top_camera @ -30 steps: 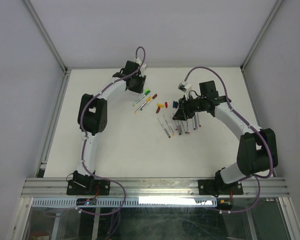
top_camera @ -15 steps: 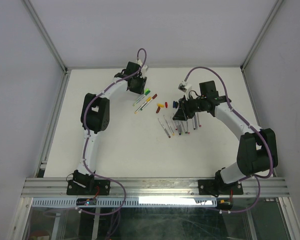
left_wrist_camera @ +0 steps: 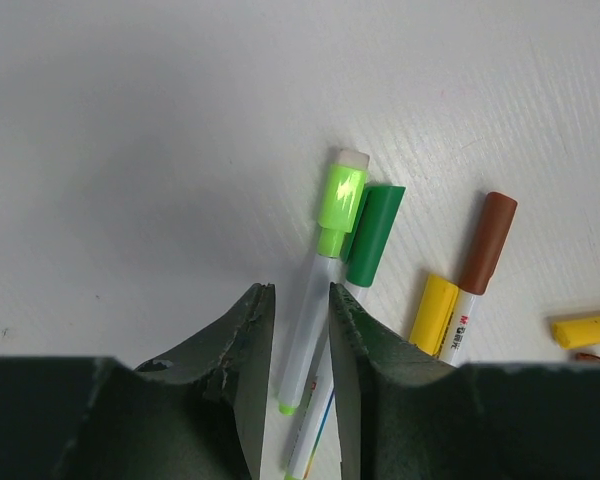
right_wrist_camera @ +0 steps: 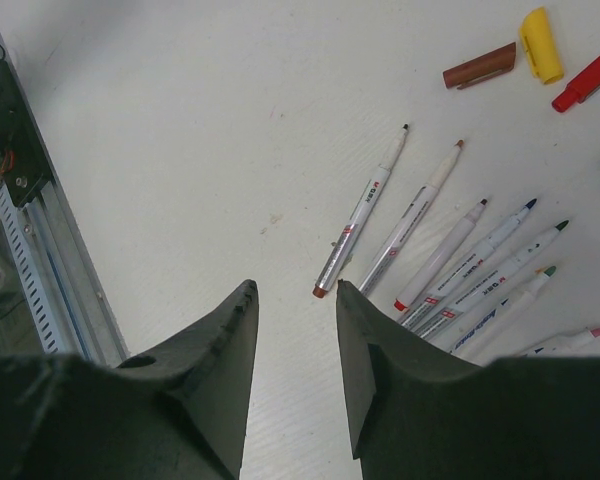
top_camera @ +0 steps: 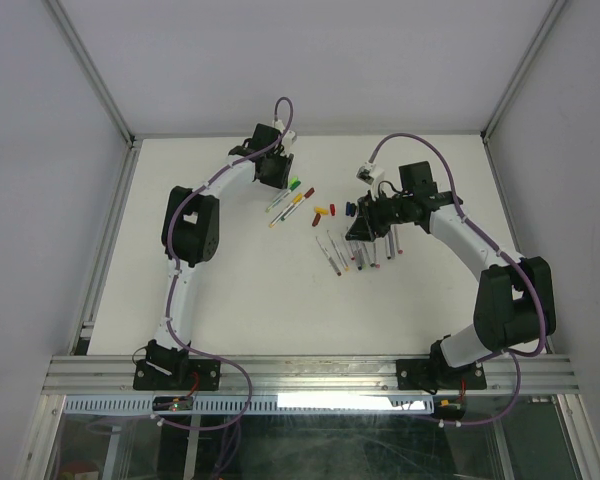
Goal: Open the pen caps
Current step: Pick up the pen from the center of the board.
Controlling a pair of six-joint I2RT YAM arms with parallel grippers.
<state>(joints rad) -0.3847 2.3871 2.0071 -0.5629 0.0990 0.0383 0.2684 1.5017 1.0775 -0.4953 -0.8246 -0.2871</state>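
Note:
In the left wrist view my left gripper [left_wrist_camera: 301, 288] straddles the white barrel of a pen with a light-green cap [left_wrist_camera: 342, 208]. A thin gap shows on the barrel's left side and the right jaw is against it. Beside it lie a dark-green-capped pen [left_wrist_camera: 373, 235], a yellow-capped pen [left_wrist_camera: 435, 312] and a brown-capped pen [left_wrist_camera: 487, 240]. My right gripper [right_wrist_camera: 295, 285] hangs open over bare table, holding nothing. Several uncapped pens [right_wrist_camera: 450, 260] fan out to its right. Loose pen caps lie beyond them: brown [right_wrist_camera: 478, 65], yellow [right_wrist_camera: 540, 45] and red [right_wrist_camera: 585, 82].
From above, the capped pens [top_camera: 292, 200] lie at the back centre-left under the left gripper [top_camera: 282, 184]. The loose caps [top_camera: 325, 212] and the row of uncapped pens [top_camera: 355, 250] sit by the right gripper [top_camera: 365, 228]. A metal rail [top_camera: 310, 375] borders the near edge.
The left arm has shifted slightly toward the capped pens and its jaws have narrowed a little around the light-green pen's barrel. The right arm has not moved.

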